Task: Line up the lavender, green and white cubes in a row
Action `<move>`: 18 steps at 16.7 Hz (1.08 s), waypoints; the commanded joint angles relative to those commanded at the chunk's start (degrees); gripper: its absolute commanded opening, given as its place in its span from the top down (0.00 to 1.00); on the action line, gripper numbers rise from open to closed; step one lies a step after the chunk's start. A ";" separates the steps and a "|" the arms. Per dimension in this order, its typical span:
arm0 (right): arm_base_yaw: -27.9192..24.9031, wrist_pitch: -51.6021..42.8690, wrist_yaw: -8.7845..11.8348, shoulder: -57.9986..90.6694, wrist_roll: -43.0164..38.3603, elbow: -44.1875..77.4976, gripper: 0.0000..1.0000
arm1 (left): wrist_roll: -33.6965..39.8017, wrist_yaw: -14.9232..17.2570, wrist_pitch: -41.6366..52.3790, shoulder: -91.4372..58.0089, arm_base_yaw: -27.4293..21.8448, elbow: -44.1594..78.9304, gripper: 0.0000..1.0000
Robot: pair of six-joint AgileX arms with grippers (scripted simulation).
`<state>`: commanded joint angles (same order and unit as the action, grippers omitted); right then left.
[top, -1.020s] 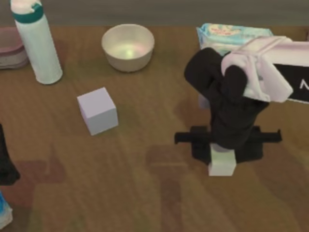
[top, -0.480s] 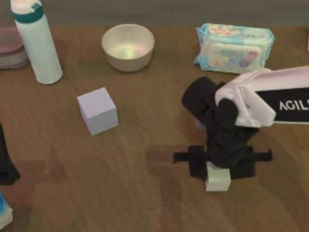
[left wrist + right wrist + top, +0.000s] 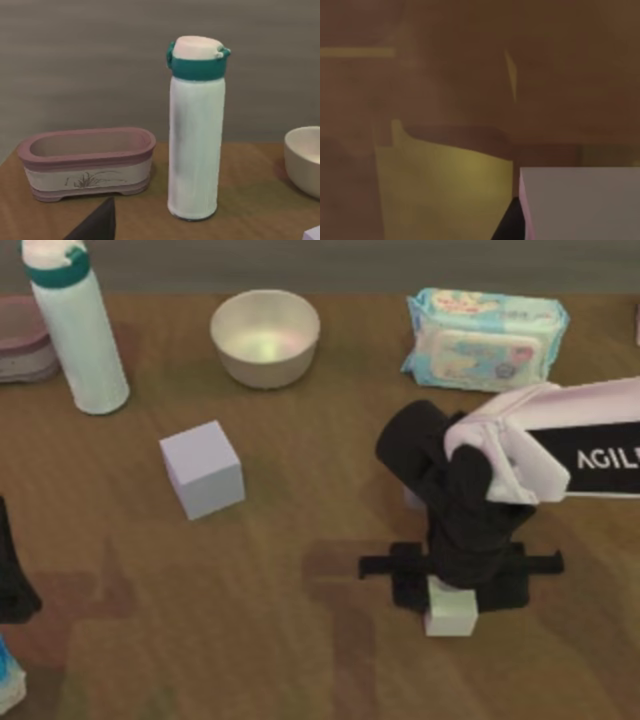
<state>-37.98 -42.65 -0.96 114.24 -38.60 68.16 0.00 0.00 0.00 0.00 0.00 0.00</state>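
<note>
Pale mint-white and matte, the small cube (image 3: pixel 451 615) is sitting under my right claw (image 3: pixel 458 585) at about five o'clock on the tabletop (image 3: pixel 300 640), its near face poking out from beneath the black claw body. I cannot tell from above whether the fingers are pinching it or merely straddling it, and the right wrist view is giving me only a flat grey-white corner (image 3: pixel 580 202) close against the lens over brown wood, so I am leaving that question unsettled. The lavender cube (image 3: pixel 203 469) is resting alone at about nine o'clock, well apart from the claw, turned slightly askew to the tabletop's edges. A third cube I am seeing only in part; the right arm is covering the rest. My left claw is parked off at the left edge, out of clear view, its camera looking at the white bottle (image 3: pixel 195 127) and a pink planter (image 3: pixel 87 162). I am judging these blocks to be light, rigid and not fragile, with plain flat faces that should take a squeeze without slipping much. The best hold is on two opposite side faces, centred, fingers square to them; the lavender one being the broadest, it is going to need the fingers spread wide before descending.
</note>
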 joint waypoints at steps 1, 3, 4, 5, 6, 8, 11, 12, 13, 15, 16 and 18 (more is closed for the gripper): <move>0.00 0.00 0.00 0.00 0.00 0.00 0.40 | 0.00 0.00 0.00 0.00 0.00 0.00 0.00; 0.00 0.00 0.00 0.00 0.00 0.00 0.25 | 0.00 0.00 0.00 0.00 0.00 0.00 0.00; 0.00 0.00 0.00 0.00 0.00 0.00 0.17 | 0.00 0.00 0.00 0.00 0.00 0.00 0.00; 0.00 0.00 0.00 0.00 0.00 0.00 0.10 | 0.00 0.00 0.00 0.00 0.00 0.00 0.00; 0.00 0.00 0.00 0.00 0.00 0.00 0.02 | 0.00 0.00 0.00 0.00 0.00 0.00 0.00; 0.00 0.00 0.00 0.00 0.00 0.00 0.00 | 0.00 0.00 0.00 0.00 0.00 0.00 0.00; 0.00 0.00 0.00 0.00 0.00 0.00 0.00 | 0.00 0.00 0.00 0.00 0.00 0.00 0.00; 0.00 0.00 0.00 0.00 0.00 0.00 0.00 | 0.00 0.00 0.00 0.00 0.00 0.00 0.00; 0.00 0.00 0.00 0.00 0.00 0.00 0.00 | 0.00 0.00 0.00 0.00 0.00 0.00 0.00; 0.10 -0.01 0.00 -0.05 0.00 0.01 0.00 | 0.00 0.00 0.00 0.00 0.00 0.00 0.00; 0.06 -0.20 0.01 -0.13 0.00 0.17 0.00 | 0.00 0.00 0.00 0.00 0.00 0.00 0.00; -0.11 -2.34 0.09 -1.09 -0.06 1.62 0.00 | 0.00 0.00 0.00 0.00 0.00 0.00 0.00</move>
<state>-38.09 -45.00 -0.87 113.16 -38.65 69.78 0.00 0.00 0.00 0.00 0.00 0.00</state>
